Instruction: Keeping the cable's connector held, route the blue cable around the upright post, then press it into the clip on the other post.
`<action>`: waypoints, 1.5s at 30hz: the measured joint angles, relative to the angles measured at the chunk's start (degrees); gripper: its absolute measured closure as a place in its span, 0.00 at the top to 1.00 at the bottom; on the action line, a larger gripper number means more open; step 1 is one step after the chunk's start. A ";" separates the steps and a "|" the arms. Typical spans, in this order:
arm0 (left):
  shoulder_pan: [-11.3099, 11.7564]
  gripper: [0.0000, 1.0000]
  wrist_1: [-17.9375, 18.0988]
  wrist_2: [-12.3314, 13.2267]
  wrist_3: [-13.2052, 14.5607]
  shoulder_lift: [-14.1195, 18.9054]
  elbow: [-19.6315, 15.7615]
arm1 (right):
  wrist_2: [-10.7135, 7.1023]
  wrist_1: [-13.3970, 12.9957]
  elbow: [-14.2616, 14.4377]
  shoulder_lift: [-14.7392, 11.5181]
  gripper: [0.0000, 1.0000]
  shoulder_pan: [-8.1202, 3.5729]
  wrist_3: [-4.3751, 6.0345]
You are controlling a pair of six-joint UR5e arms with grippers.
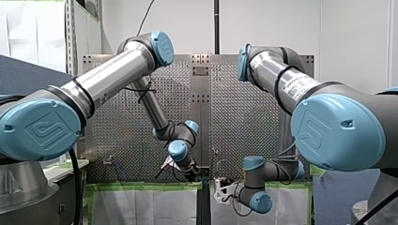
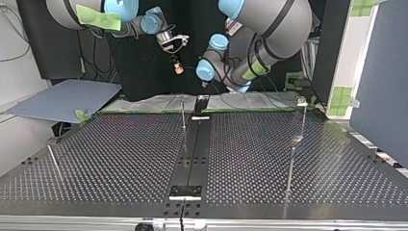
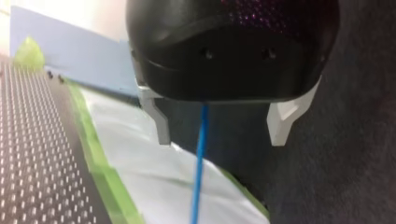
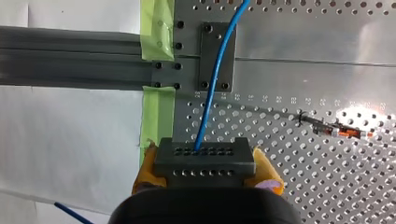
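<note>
Upper middle of the top view: I'm clamping the connector (image 4: 204,157) in my right gripper (image 2: 178,68). Just right, my left gripper (image 3: 220,127) is spreading its fingers, the blue cable (image 3: 201,140) running lengthwise between them, untouched. A thin post (image 2: 183,113) is standing below both.

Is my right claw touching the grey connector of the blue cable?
Touching. The right wrist view shows the right claw with its yellow pads pressed against both sides of the grey connector, with no gap.
</note>
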 joint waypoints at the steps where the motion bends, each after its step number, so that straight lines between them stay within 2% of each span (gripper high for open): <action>1: -0.15 0.99 -0.01 0.39 0.00 0.00 0.00 | -0.07 -0.04 0.00 0.00 0.00 0.00 0.01; 6: -0.60 0.99 0.02 0.31 0.06 0.00 0.00 | -0.41 -0.18 -0.01 0.01 0.00 -0.01 0.05; 17: -0.92 0.99 0.65 -2.70 0.77 0.00 -0.01 | -0.48 0.05 0.00 0.03 0.00 0.00 0.04; 23: -0.99 0.99 2.31 -4.65 1.15 0.00 -0.01 | -0.49 0.20 0.00 0.02 0.00 -0.01 -0.01; 25: -0.99 0.95 2.86 -5.05 1.27 0.00 0.00 | -0.48 0.22 -0.01 0.03 0.00 0.00 -0.02; 26: -1.00 0.84 3.06 -5.15 1.27 0.00 0.00 | -0.48 0.22 -0.01 0.03 0.00 0.00 -0.01; 27: -1.00 0.79 3.22 -5.23 1.27 0.00 0.00 | -0.48 0.23 0.00 0.03 0.00 0.01 0.00; 28: -1.00 0.79 3.39 -5.31 1.25 0.00 -0.01 | -0.48 0.23 -0.01 0.03 0.00 0.03 0.00; 29: -1.00 0.62 3.51 -5.35 1.21 0.00 0.00 | -0.48 0.23 -0.01 0.03 0.00 0.03 0.00; 30: -1.01 0.52 3.63 -5.39 1.15 0.00 0.00 | -0.48 0.23 -0.01 0.03 0.00 0.03 0.00; 31: -1.01 0.52 3.79 -5.47 1.09 0.00 0.00 | -0.48 0.23 -0.01 0.03 0.00 0.03 0.01; 32: -1.01 0.43 3.88 -5.57 1.04 0.00 0.00 | -0.47 0.23 -0.01 0.03 0.00 0.04 0.03; 33: -1.01 0.24 3.97 -5.74 1.00 0.00 -0.01 | -0.46 0.23 0.00 0.03 0.00 0.04 0.03; 34: -1.01 0.24 4.13 -6.01 0.96 0.00 -0.01 | -0.44 0.24 -0.01 0.03 0.00 0.04 0.04; 36: -1.01 0.08 4.38 -6.43 0.93 0.00 -0.01 | -0.41 0.24 0.00 0.04 0.00 0.03 0.05; 37: -1.01 0.08 4.51 -6.65 0.92 0.00 -0.01 | -0.39 0.23 0.00 0.04 0.00 0.02 0.05; 38: -1.01 0.00 4.58 -6.77 0.92 0.00 0.00 | -0.36 0.23 0.00 0.04 0.00 0.01 0.05; 45: -1.02 0.00 4.72 -6.97 0.75 0.00 0.00 | 0.14 0.23 0.00 0.04 0.00 0.00 0.05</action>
